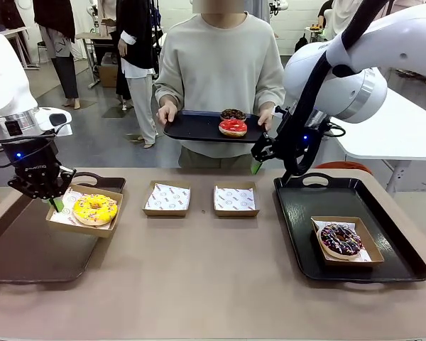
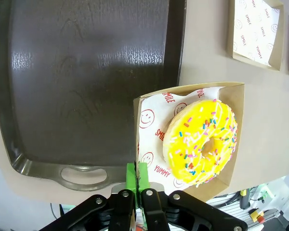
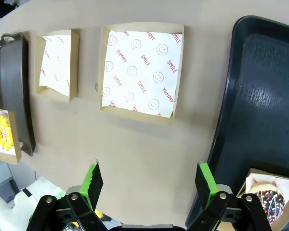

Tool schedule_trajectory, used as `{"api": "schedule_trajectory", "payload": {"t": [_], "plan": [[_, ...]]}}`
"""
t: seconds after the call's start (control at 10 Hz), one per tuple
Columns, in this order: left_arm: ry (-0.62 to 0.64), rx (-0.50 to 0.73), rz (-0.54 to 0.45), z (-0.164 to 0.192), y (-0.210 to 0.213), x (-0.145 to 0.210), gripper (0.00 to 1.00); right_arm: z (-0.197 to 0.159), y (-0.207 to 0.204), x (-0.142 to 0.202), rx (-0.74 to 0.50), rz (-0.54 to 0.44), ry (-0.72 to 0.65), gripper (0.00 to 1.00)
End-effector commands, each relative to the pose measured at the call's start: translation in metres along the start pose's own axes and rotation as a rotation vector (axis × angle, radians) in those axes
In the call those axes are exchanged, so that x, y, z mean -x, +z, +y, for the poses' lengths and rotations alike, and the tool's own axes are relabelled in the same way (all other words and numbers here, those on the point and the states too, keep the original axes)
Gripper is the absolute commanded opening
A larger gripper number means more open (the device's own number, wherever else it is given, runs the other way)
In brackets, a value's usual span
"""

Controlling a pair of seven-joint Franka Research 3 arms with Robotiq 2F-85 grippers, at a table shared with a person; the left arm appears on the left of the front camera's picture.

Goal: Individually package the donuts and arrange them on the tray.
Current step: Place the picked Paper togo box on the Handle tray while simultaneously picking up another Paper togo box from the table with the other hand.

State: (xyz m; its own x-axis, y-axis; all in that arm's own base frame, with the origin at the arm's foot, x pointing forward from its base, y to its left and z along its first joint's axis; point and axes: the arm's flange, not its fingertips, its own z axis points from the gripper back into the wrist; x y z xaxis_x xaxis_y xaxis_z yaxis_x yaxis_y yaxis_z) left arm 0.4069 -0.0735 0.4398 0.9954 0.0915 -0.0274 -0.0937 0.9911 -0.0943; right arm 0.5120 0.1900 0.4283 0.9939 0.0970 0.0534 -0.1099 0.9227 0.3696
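The yellow-iced sprinkled donut [image 1: 94, 209] [image 2: 200, 142] lies in a paper-lined cardboard box [image 1: 112, 215] [image 2: 233, 98]. My left gripper [image 1: 55, 203] [image 2: 136, 174] is shut on that box's edge, holding it half over the left tray [image 1: 28, 249] [image 2: 86, 72]. On the right tray [image 1: 355, 195] [image 3: 262, 96] sits a boxed purple-brown sprinkled donut [image 1: 340, 240] [image 3: 275, 204]. The person holds a black tray [image 1: 192, 128] with a red donut [image 1: 233, 127] and a chocolate donut [image 1: 233, 114]. My right gripper [image 1: 270, 165] [image 3: 149, 182] hangs open above the table beside the right tray.
Two empty paper-lined boxes [image 1: 167, 197] [image 1: 236, 199] stand side by side in the middle of the table; the right wrist view looks down on them [image 3: 142, 72] [image 3: 55, 65]. The person stands close to the far edge.
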Motion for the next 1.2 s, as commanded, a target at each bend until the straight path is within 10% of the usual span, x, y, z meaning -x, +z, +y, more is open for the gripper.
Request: {"api": "schedule_trajectory", "payload": {"t": [0.0,1.1], "plan": [[-0.038,0.069,0.024,0.023,0.006,0.011,0.01,0.019,-0.014,-0.011,0.138,-0.007,0.034,1.00],[-0.111,0.135,0.013,0.106,-0.019,0.047,0.01,0.015,-0.119,-0.060,0.320,-0.011,-0.064,1.00]]}}
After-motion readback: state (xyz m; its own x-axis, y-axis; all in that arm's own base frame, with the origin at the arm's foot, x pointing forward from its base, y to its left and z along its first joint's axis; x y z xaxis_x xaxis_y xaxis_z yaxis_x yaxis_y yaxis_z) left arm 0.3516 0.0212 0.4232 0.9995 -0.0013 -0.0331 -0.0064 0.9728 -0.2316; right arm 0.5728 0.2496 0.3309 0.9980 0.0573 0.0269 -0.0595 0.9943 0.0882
